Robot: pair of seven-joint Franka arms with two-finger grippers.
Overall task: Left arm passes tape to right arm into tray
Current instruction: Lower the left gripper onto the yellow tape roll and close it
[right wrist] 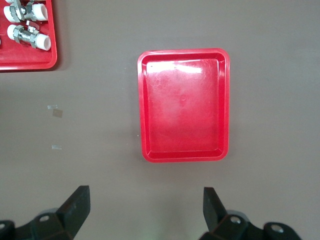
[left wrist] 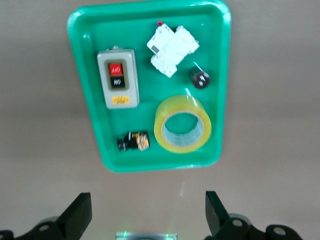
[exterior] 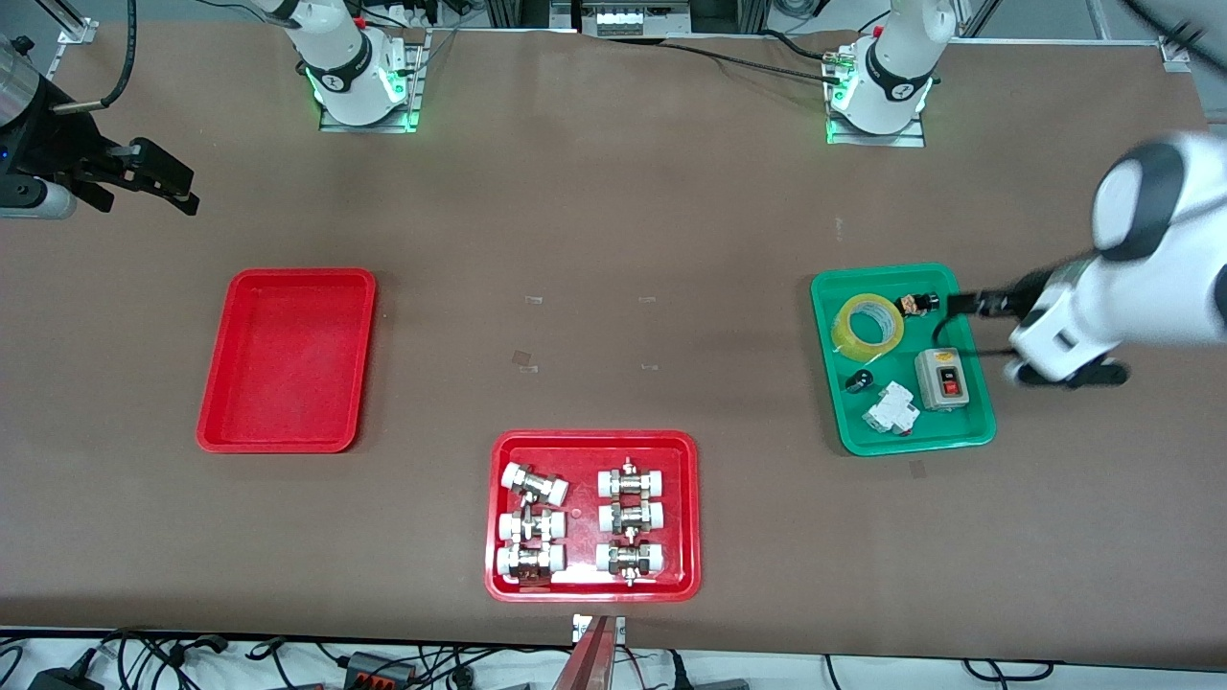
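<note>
Front view: You see the roll of translucent yellow packing tape [exterior: 868, 327] lying flat in the green rectangular plastic tray [exterior: 978, 436], at that tray's corner nearest the robot bases. A grey switch box with red and black buttons [exterior: 942, 379] and a white circuit breaker [exterior: 891, 408] share the green tray. The left arm's black two-finger gripper [exterior: 1069, 374] hangs over the green tray's edge toward the left arm's end of the brown counter [exterior: 613, 211]. The plain red rectangular plastic tray [exterior: 216, 436] lies well apart from the green tray, toward the right arm's end. The right arm's black two-finger gripper [exterior: 158, 187] hangs over the counter.

Left wrist view: You see the left gripper's fingers [left wrist: 80, 212] spread wide, holding nothing; the tape [left wrist: 183, 123] rests in the green tray [left wrist: 85, 112].

Right wrist view: You see the right gripper's fingers [right wrist: 77, 202] spread wide, holding nothing, above the plain red tray [right wrist: 141, 110].
</note>
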